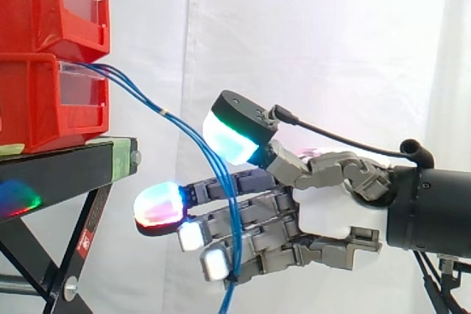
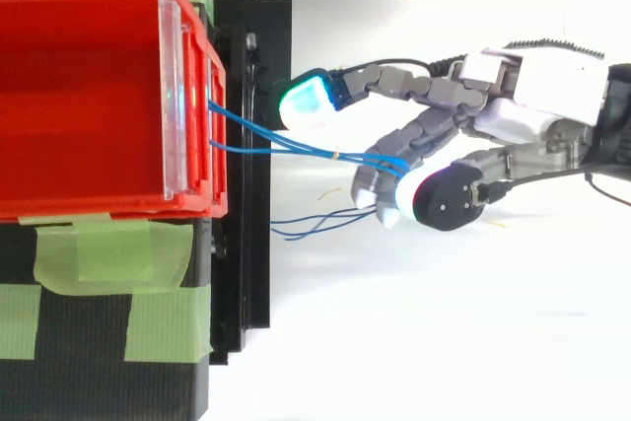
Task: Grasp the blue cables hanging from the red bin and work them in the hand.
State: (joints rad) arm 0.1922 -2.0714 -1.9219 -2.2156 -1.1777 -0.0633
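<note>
Fingers of the hand (image 1: 324,215), spread and half-curled just out from the lower red bin (image 1: 37,101), hook the blue cables (image 1: 184,131), which curve slackly from that bin's front.

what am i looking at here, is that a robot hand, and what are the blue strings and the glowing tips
Yes, that is a robot hand with fingers and a thumb, fixed to the end of a robot arm that comes in from the right. The glowing fingertips are the hand's own pads, not lamps.

Both pictures show the same moment. One is taken from the side, level with the work, and the other from above, looking down.

On the left, red bins are stacked on a black stand in front of a white curtain.

The strings are thin blue cables. They come out of the lower bin, run across to the hand and pass between its thumb and fingers, which are not pinching them yet. Their loose ends hang below.
</note>
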